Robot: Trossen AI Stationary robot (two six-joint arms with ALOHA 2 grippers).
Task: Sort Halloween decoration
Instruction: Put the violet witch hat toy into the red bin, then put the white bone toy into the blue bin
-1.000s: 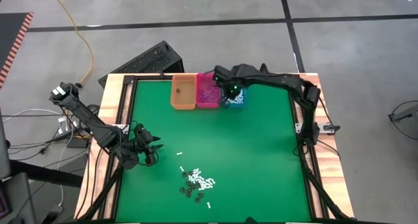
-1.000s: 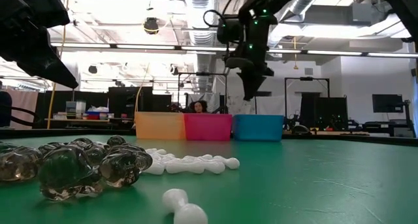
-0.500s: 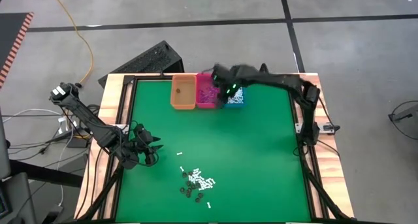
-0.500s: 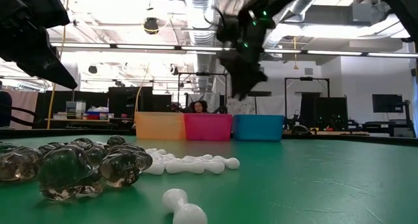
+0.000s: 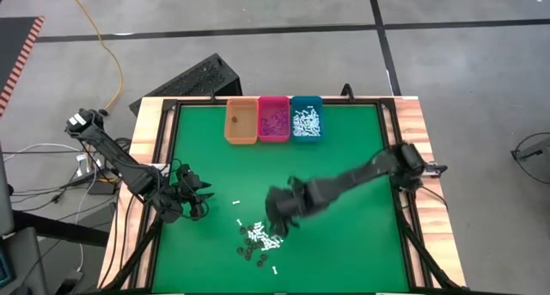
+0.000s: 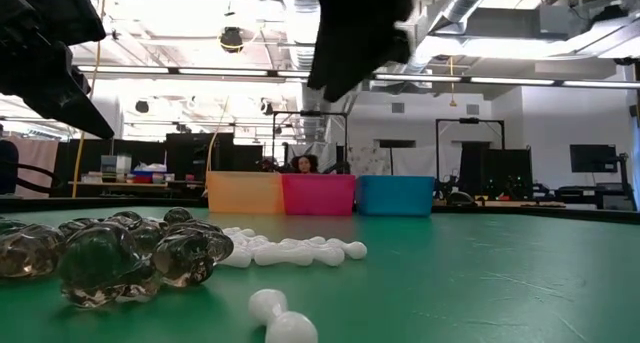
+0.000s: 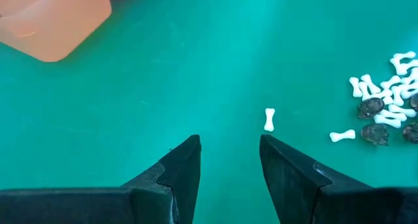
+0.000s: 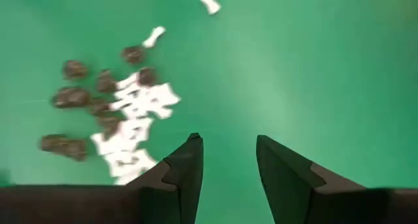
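High view: the right gripper [image 5: 279, 211] hangs over the green table [image 5: 350, 206], just beside the pile of white bones and dark bits [image 5: 260, 240]. The orange bin [image 5: 241, 121], pink bin [image 5: 274, 119] and teal bin [image 5: 306, 118] line the far edge. The left gripper [image 5: 191, 199] waits near the left rim.

Low view: white bones [image 6: 290, 251] and glassy dark pieces [image 6: 120, 251] lie close to the camera.

Left wrist view: its fingers [image 7: 179, 166] stand apart, holding nothing.

Right wrist view: its fingers [image 8: 186, 164] stand apart, empty, beside the pile [image 8: 124, 119]. Pieces lie tangled, so a closing pinch could catch two kinds together or scatter them.
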